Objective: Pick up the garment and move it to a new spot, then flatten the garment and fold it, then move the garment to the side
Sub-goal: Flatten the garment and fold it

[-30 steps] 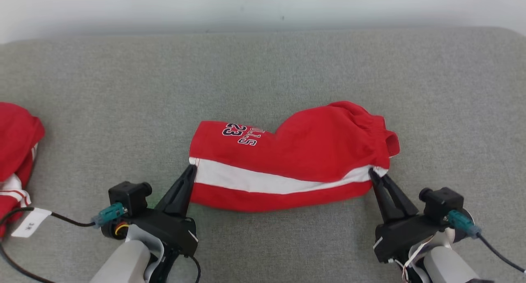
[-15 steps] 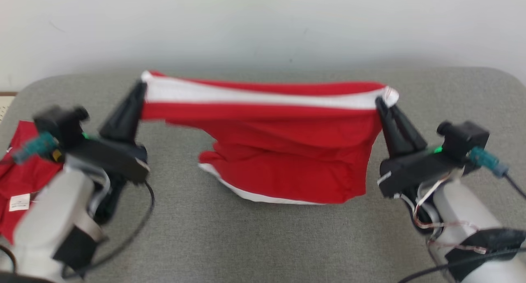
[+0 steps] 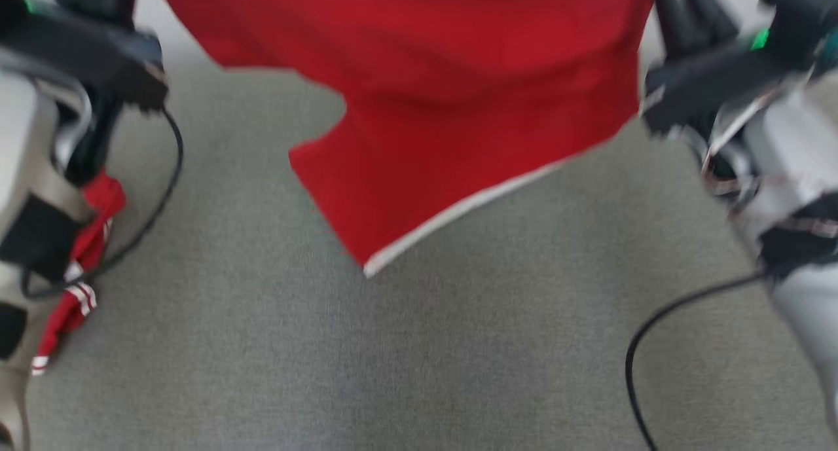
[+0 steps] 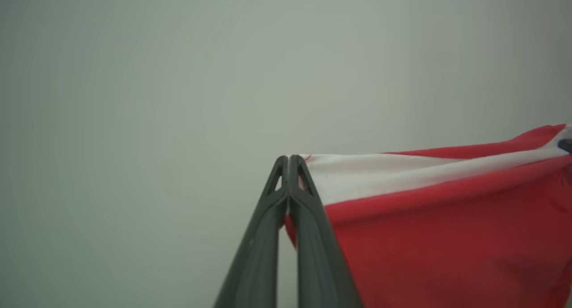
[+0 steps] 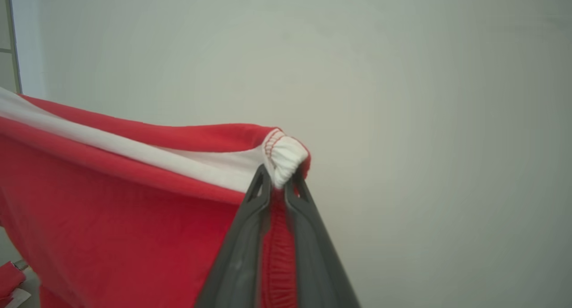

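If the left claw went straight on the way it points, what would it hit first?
Likely the pale wall: nothing else lies ahead of the left gripper, which is shut on an edge of the red garment. How far off the wall is remains unclear.

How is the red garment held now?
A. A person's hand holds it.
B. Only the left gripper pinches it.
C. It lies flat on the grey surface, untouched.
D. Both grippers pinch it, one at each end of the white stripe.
D: the left gripper and the right gripper are each shut on one end of the white stripe, and the garment hangs between them.
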Controlling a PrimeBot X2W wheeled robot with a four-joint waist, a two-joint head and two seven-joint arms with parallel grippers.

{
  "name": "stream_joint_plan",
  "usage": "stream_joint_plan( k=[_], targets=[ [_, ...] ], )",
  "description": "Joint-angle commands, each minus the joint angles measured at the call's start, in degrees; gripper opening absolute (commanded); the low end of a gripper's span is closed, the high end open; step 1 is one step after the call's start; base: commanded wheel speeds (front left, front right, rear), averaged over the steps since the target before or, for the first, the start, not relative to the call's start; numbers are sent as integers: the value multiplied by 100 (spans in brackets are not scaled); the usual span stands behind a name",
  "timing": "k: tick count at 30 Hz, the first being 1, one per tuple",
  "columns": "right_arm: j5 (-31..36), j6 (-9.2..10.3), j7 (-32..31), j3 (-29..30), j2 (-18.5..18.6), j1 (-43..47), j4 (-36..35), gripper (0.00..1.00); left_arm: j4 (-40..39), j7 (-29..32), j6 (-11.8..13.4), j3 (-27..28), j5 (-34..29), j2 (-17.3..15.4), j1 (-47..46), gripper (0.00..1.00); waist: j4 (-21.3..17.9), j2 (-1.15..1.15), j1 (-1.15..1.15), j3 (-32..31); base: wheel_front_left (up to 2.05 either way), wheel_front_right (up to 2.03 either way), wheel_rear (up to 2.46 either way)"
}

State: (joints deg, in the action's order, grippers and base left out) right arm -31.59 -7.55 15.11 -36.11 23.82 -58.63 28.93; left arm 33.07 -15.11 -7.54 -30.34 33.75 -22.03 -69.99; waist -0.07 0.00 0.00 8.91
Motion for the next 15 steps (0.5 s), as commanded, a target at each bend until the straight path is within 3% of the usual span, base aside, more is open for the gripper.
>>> stream_joint_plan(
  k=[1, 7, 15],
  targets=[
    [36, 12, 3, -3, 89, -162, 79, 0, 39, -8, 14, 73, -95, -53, -149, 0, 4, 0, 0, 826, 0, 0, 0],
    [309, 12, 1, 105, 142, -1713, 689, 0, -22, -8, 187, 482, -938, 147, -1265, 0, 121, 0, 0, 1764, 0, 0, 0],
    [1186, 11, 2, 525, -21, -3061, 1105, 0, -714, -8, 265, 780, -2080, 394, -2102, 0, 277, 0, 0, 2214, 0, 0, 0]
  ],
)
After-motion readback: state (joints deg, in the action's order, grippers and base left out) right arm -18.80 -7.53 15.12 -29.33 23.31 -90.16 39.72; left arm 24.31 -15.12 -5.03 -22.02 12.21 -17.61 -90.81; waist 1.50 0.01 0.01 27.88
